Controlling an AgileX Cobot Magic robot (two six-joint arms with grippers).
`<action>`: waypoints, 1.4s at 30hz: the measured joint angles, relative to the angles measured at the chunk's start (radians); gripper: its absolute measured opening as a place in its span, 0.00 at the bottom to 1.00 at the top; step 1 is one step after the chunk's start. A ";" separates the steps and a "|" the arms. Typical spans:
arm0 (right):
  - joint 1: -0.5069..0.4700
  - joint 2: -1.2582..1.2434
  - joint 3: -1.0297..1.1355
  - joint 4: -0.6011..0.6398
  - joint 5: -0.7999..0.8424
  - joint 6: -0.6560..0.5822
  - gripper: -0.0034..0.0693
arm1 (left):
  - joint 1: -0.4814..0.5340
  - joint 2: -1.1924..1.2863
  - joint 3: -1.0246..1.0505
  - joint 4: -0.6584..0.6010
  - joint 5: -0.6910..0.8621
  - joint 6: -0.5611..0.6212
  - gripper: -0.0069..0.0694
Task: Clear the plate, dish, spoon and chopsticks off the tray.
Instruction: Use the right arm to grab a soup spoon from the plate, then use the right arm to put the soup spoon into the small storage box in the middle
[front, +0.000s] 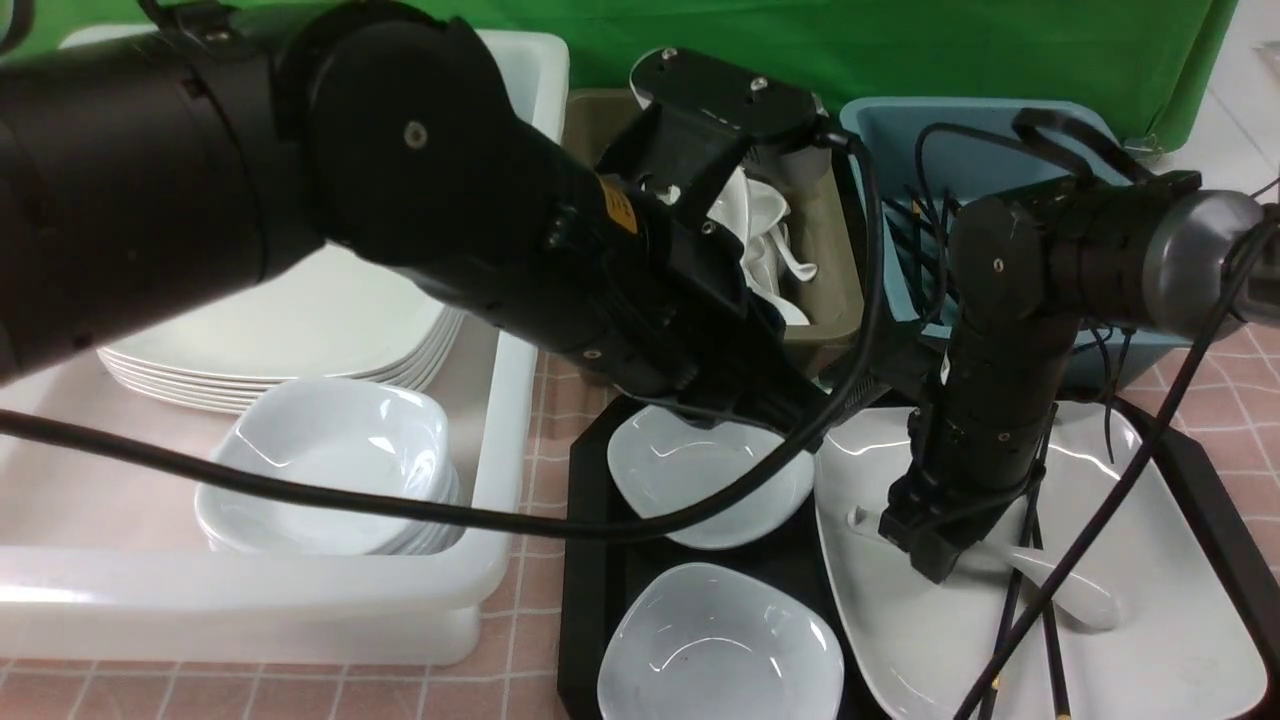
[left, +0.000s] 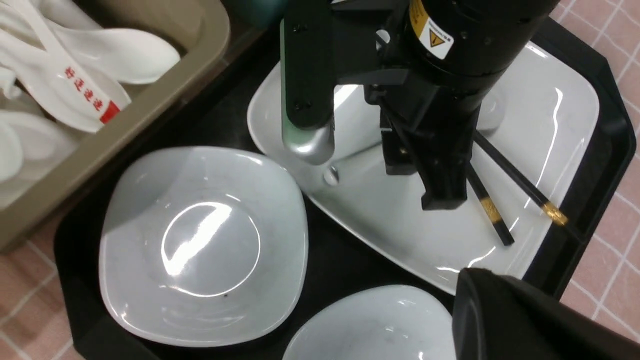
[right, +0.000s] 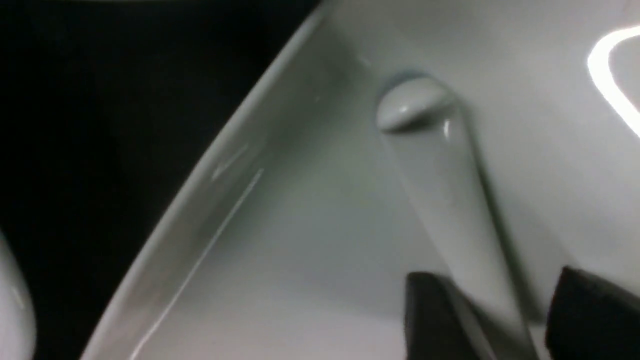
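**Front view first, then both wrists: right tool astride the spoon handle**

Front view: the tray (front: 588, 560) sits on the pink-checked worktop (front: 530, 470). It carries a far small dish (front: 700, 480) and a near small dish (front: 715, 650) on its left side, and the plate (front: 1160, 620) on its right. The spoon (front: 1065, 592) lies on the plate, its long axis slanted, with the handle tip far-left and the bowl near-right. The chopsticks (front: 1012, 600) cross it, running far to near, with their gold-banded thick ends toward the robot. The right tool (front: 932, 568) is down over the handle.

Left wrist view: the left tool (left: 505, 310) is closed and empty, showing as a dark mass over the tray's (left: 612, 150) near side. The right tool (left: 442, 200) stands upright on the plate (left: 550, 115), just beside the chopsticks' (left: 492, 214) gold bands. The spoon's (left: 331, 175) handle tip pokes out toward the small dishes.

Right wrist view: the right tool (right: 500, 325) is open. Its fingers (right: 435, 320) stand apart on either side of the spoon (right: 440, 190) handle, which points away from them across the plate (right: 300, 240).
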 joint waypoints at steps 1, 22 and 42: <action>0.000 0.001 0.000 -0.001 0.000 -0.003 0.41 | 0.000 0.000 0.000 0.000 0.000 0.000 0.09; 0.001 -0.220 -0.328 0.165 -0.087 0.034 0.25 | 0.213 -0.052 0.000 0.071 -0.028 -0.111 0.09; 0.001 0.143 -0.548 0.314 -0.600 0.048 0.69 | 0.321 -0.085 0.000 0.098 0.157 -0.109 0.09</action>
